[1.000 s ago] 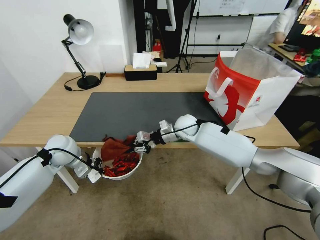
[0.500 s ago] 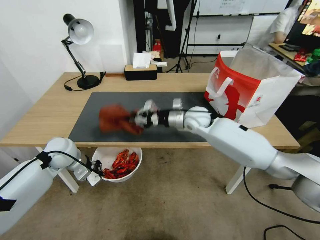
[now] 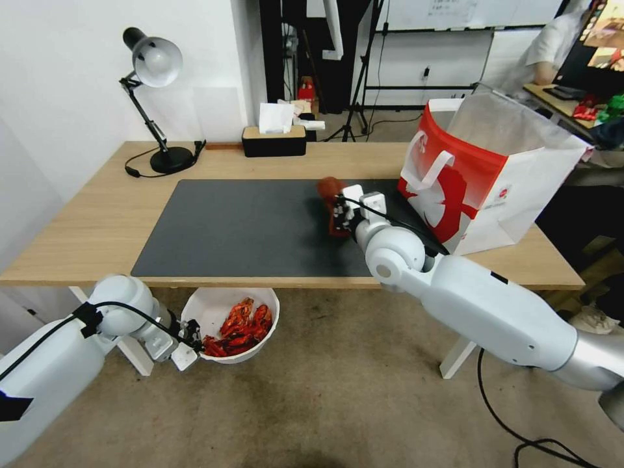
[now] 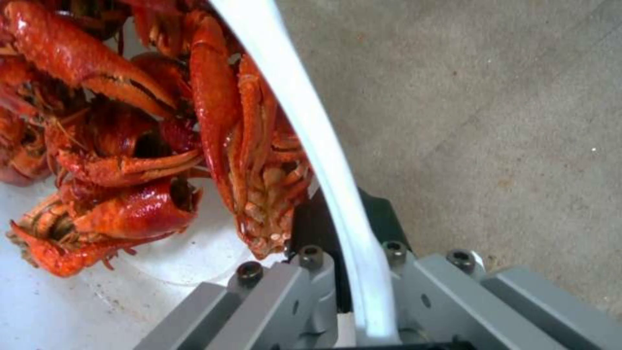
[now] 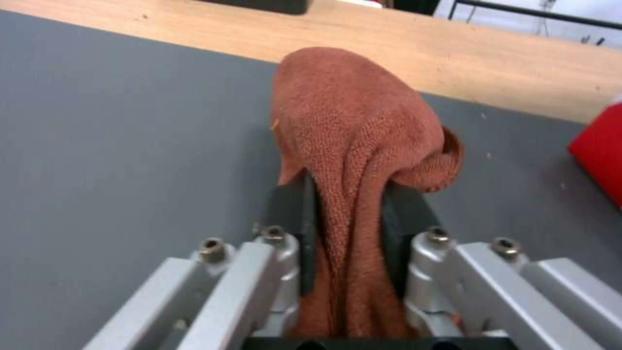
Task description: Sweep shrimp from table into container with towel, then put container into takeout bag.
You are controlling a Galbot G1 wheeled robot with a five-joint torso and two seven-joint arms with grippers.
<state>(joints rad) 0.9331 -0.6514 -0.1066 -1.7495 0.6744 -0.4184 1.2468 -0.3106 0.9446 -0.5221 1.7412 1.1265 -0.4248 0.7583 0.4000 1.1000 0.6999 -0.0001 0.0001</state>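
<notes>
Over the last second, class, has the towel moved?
Yes. The towel, clamped in the right gripper, went from the table's near edge across the grey mat toward the takeout bag.

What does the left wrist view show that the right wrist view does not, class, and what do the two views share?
Left wrist view alone: the left gripper clamped on the rim of the container, with the shrimp heaped inside and bare floor beyond. Right wrist view alone: the right gripper pinching the towel above the dark mat on the table. Shared: each shows its own gripper shut on something.
</notes>
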